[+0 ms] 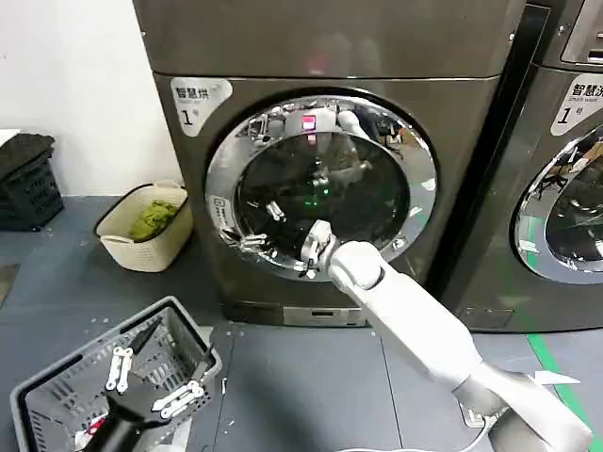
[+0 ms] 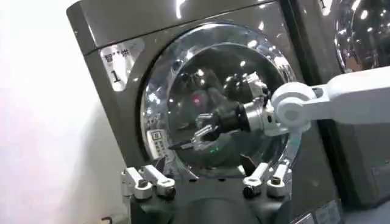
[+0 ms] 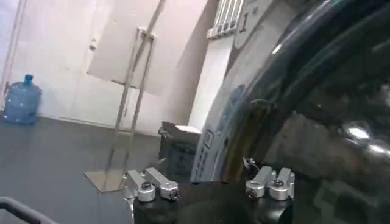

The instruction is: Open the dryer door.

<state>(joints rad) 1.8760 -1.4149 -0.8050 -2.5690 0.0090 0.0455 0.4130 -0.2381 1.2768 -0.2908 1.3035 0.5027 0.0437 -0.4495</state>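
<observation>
The dryer door (image 1: 320,184) is a round porthole with a wide chrome rim and dark glass, and it looks shut flush against the grey machine front. My right arm reaches across to the door's lower left. There my right gripper (image 1: 262,228) is open, fingers spread at the chrome rim (image 2: 155,131) and holding nothing. The left wrist view shows that gripper (image 2: 194,137) in front of the glass. In the right wrist view the rim (image 3: 213,143) is very close ahead of my right gripper (image 3: 210,173). My left gripper (image 1: 155,377) hangs open low at the left, facing the dryer door (image 2: 213,97) from a distance.
A grey wire basket (image 1: 57,391) sits on the floor under my left gripper. A beige basket (image 1: 122,247) with green cloth stands left of the dryer, a black crate (image 1: 28,179) farther left. A second machine (image 1: 565,188) adjoins on the right.
</observation>
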